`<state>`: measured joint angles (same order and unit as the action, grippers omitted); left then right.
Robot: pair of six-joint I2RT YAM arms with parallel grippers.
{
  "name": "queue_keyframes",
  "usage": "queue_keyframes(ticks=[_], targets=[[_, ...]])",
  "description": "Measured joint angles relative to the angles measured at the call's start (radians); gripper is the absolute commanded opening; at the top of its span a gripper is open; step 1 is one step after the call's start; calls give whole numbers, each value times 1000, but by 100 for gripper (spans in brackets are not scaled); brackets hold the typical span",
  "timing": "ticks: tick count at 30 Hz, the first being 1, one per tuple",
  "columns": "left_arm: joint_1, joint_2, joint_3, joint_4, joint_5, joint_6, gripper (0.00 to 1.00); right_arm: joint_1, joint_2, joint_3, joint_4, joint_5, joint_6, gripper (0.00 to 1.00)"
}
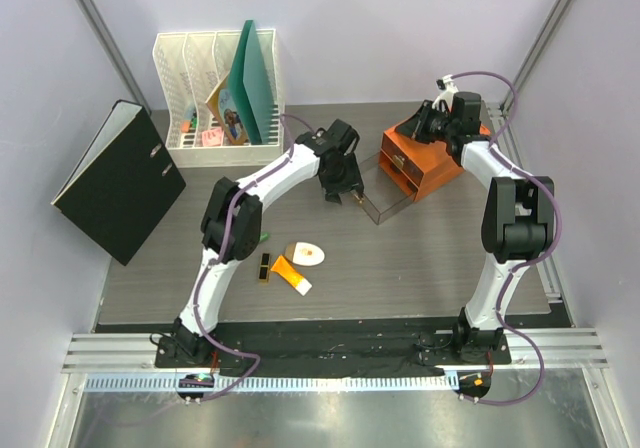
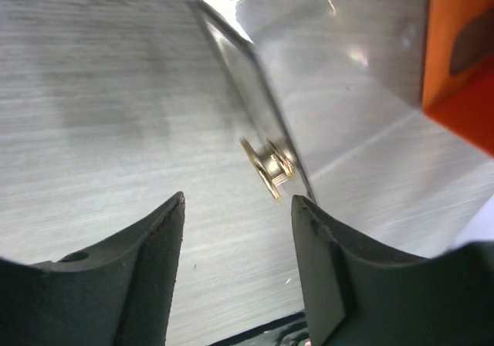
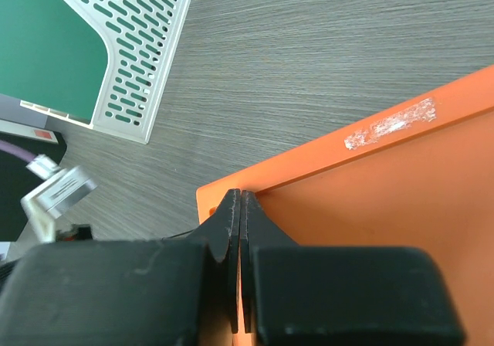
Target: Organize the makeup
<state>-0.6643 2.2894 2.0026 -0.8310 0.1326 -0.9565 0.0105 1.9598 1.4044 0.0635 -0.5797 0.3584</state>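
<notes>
A white oval compact (image 1: pixel 305 253), an orange white-capped tube (image 1: pixel 290 275) and a black-gold lipstick (image 1: pixel 265 267) lie on the table near the middle front. A bit of green (image 1: pixel 264 236) shows beside the left arm. My left gripper (image 1: pixel 340 186) is open and empty, just left of the pulled-out clear drawer (image 1: pixel 386 204); in the left wrist view the gripper (image 2: pixel 239 207) faces the drawer's gold knob (image 2: pixel 270 165) without touching it. My right gripper (image 1: pixel 428 128) is shut and rests on top of the orange drawer box (image 1: pixel 432 160); its tips (image 3: pixel 241 207) sit at the box's corner (image 3: pixel 386 199).
A white file organiser (image 1: pixel 215 88) with a green folder (image 1: pixel 252 73) stands at the back left and also shows in the right wrist view (image 3: pixel 131 60). A black binder (image 1: pixel 118 180) leans at the left wall.
</notes>
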Motion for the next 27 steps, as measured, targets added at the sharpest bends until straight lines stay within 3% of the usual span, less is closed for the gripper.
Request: queue_keyframes(ticks=[6,16,27], targets=[[-35,-57,-8,-69,-78,128,67,0,4,6,-8,-3,0,1],[-34,-343,-282,-166,-225,336,74,-1,4,10,-14,-4,0,1],[-2,-445,-529,-233,-306,415,79,-1,4,10,-15,-4,0,1]])
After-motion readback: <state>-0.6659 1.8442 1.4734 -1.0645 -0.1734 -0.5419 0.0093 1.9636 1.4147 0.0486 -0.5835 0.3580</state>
